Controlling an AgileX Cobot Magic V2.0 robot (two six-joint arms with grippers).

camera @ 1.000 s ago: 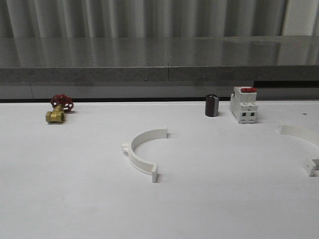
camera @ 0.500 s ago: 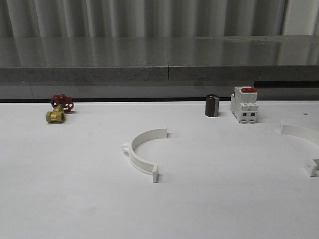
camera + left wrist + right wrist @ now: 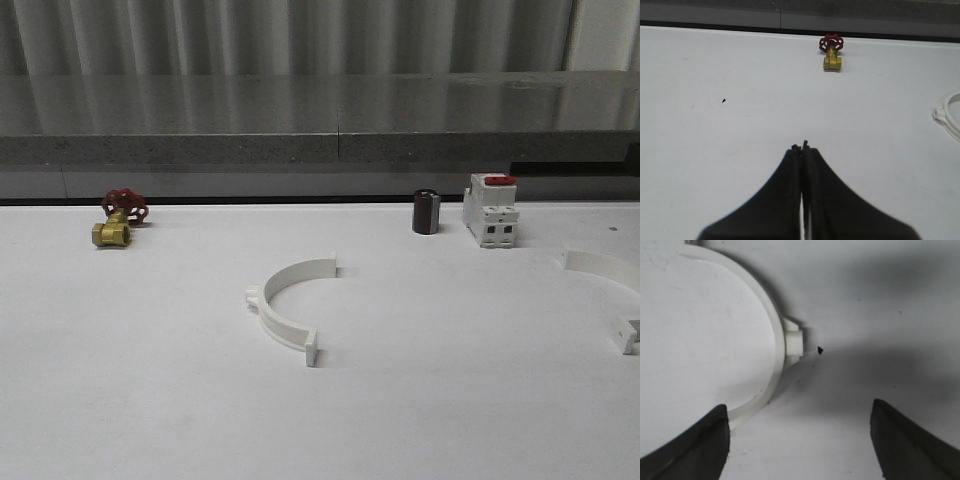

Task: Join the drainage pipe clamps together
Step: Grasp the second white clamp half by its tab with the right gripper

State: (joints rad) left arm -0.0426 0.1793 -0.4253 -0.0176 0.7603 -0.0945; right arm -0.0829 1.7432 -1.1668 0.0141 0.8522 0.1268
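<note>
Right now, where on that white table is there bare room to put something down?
The whole near strip of the table in front of the middle clamp half is bare, as is the stretch between it and the brass valve. It is busier at the far right: black cylinder, breaker, second clamp half.

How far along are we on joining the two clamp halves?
Nothing joined yet: one clamp half lies mid-table, the other clamp half far off at the table's right edge. In hand: the right gripper is open just above that right half, not gripping it. The left gripper is shut and empty. Left: grasp, bring together, connect.
</note>
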